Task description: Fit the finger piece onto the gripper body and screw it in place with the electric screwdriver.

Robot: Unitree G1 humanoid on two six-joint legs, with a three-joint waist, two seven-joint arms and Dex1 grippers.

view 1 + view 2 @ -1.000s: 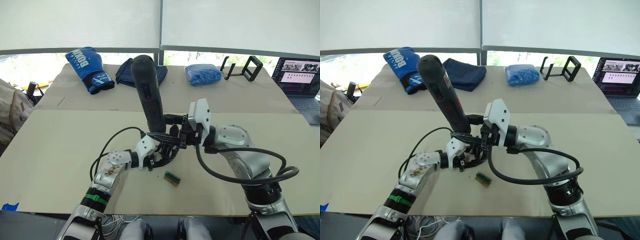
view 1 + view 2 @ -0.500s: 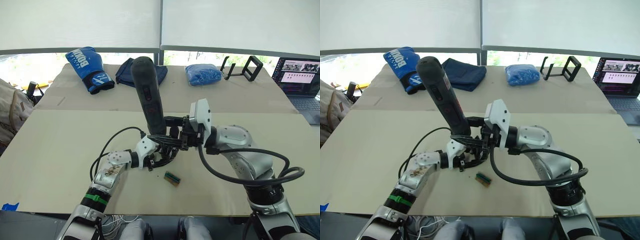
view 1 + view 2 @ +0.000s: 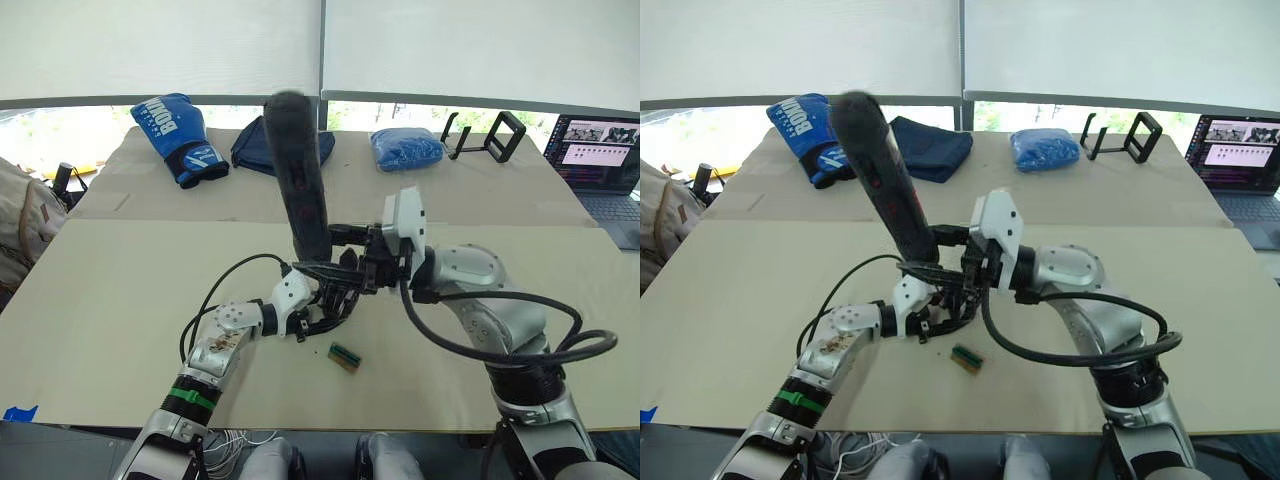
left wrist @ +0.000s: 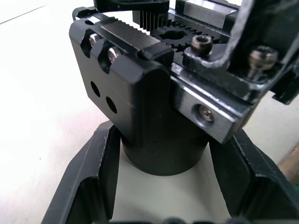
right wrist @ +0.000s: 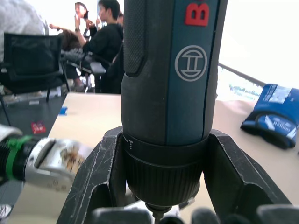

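**Screwdriver poised over the clamped gripper body**

While the gripper body [image 4: 154, 107] sits low over the middle of the bench [image 3: 120, 300], the left end effector [image 3: 318, 312] pinches it by its round black barrel, one finger [image 4: 88, 182] on each side. It looks like stiff, dense metal with exposed gear teeth and small screw heads on top, so the barrel seems the sound place to hold it; the open linkage would likely shift under pressure. I cannot pick out the finger piece among the dark parts.

Directly above, the electric screwdriver [image 3: 300, 180] stands nearly upright, tilted slightly, its bit pointing down into the mechanism. The right end effector [image 3: 362, 268] is clamped around its collar. Being long and top-heavy, it will probably lever against that low grip.

A small green-brown block [image 3: 344, 356] lies just beside them. Further back rest a blue boxing glove [image 3: 178, 135] and a laptop [image 3: 603, 160].
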